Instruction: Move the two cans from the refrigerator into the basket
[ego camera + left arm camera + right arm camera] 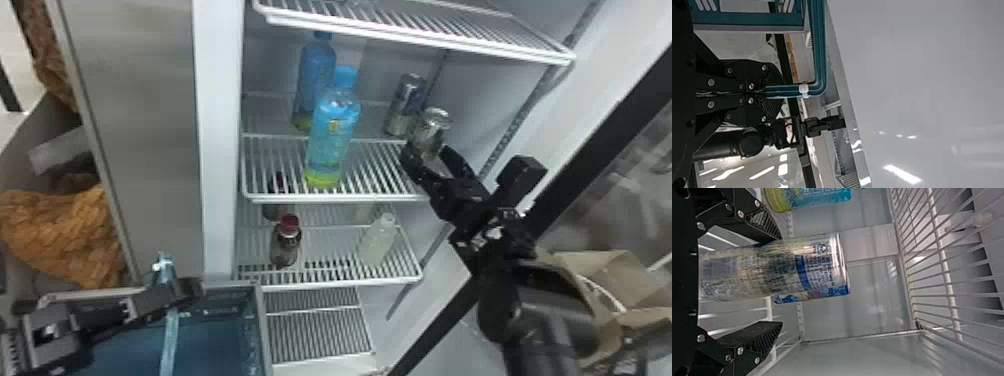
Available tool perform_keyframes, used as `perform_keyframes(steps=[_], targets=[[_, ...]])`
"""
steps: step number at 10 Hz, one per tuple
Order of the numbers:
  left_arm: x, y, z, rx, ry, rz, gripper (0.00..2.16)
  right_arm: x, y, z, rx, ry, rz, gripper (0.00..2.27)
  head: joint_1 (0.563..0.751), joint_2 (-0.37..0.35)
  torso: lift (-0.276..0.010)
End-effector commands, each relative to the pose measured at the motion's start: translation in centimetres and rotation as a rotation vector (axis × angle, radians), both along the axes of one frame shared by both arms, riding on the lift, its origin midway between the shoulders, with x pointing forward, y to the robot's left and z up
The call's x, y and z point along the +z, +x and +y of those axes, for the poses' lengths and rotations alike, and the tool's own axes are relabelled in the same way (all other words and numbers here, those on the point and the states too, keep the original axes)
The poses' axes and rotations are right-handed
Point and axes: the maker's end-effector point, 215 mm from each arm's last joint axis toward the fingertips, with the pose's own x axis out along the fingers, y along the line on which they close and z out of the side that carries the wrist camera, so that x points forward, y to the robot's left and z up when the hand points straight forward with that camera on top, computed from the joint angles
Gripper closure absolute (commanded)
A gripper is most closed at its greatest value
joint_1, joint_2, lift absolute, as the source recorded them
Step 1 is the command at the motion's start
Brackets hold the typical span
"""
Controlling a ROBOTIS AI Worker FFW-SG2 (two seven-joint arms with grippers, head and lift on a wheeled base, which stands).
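Gapes wide with the right gripper (pixel 781 282) around the nearer can (pixel 762 270) at 2 o'clock, likely for a centred squeeze; farther can (pixel 404 107) just behind, on the shelf (pixel 350 198). Pinches the handle (pixel 820 47) with the left gripper (pixel 779 91) at 8 o'clock, presumably steadying the basket (pixel 215 345).

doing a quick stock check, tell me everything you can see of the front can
The front can is a slim cylinder, apparently metal, silver with dark, blue and pale printing and a bright end rim. It looks upright on the wire shelf, just in front of the other can. It sits between the open jaws of the right gripper, clearly apart from one jaw; contact with the other is unclear.
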Motion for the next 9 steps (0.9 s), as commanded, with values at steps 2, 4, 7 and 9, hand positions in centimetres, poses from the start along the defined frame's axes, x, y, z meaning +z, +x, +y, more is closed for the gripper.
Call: perform_keyframes(steps=[2,4,7,9], targets=[[0.0,0.0,0.0,0.0,-0.002,0.0,1.2,-0.1,1.0,0.1,0.003,-0.001,0.022,0.39,0.695,-0.297,-0.035],[0.1,0.1,0.0,0.002,-0.002,-0.002,1.2,-0.8,1.4,0.8,0.026,-0.005,0.052,0.8,0.695,-0.295,-0.035],[0.1,0.1,0.0,0.002,-0.002,-0.002,1.2,-0.6,1.6,1.9,0.05,-0.026,0.054,1.26,0.695,-0.275,-0.035],[0.1,0.1,0.0,0.004,-0.002,-0.003,1.2,0.5,0.6,2.1,0.053,-0.042,0.031,1.26,0.695,-0.274,-0.035]])
